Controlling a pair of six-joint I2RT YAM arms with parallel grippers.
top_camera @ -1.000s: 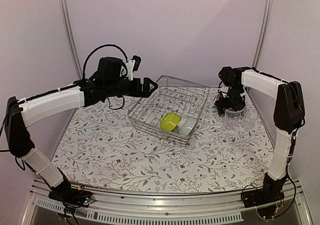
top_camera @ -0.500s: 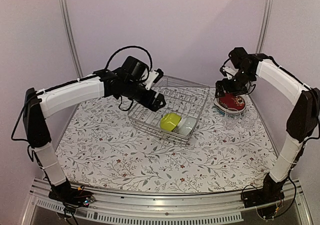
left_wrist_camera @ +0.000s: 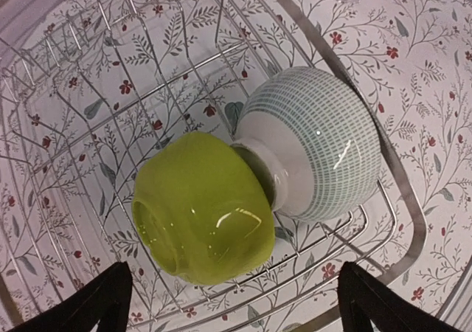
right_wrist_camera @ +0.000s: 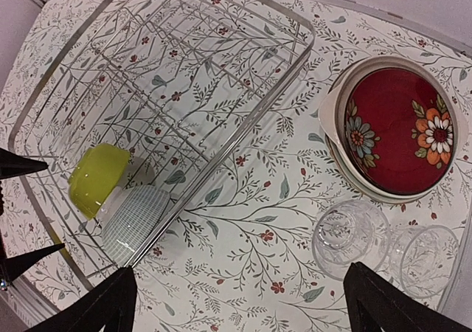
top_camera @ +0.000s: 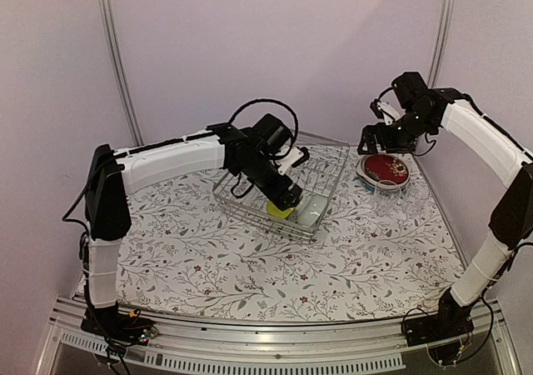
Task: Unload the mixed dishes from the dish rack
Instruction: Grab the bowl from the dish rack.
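Mostly done, we'd say: the plates (right_wrist_camera: 398, 122) sit stacked on the table (top_camera: 208, 258) outside the dish rack (top_camera: 250, 212), at its 3 o'clock in the top view. The dark red one is on top, and the ones under it show only as pale rims. Two clear glasses (right_wrist_camera: 350, 236) stand just beside the stack, toward 4 o'clock, also out. The plate prongs (right_wrist_camera: 177, 66) are bare. Left in the rack are the yellow-green bowl (left_wrist_camera: 203, 206) and the pale bowl (left_wrist_camera: 317, 144), both tipped with bottoms showing, touching each other at the rack's 5 o'clock corner. The left gripper (left_wrist_camera: 234, 273) hangs right over the green bowl, fingers spread wide, holding nothing, with no contact we can see. The right gripper (right_wrist_camera: 240, 269) is high over the table at the rack's 3 o'clock, also wide and empty. Two bowls to go; the green one looks next.
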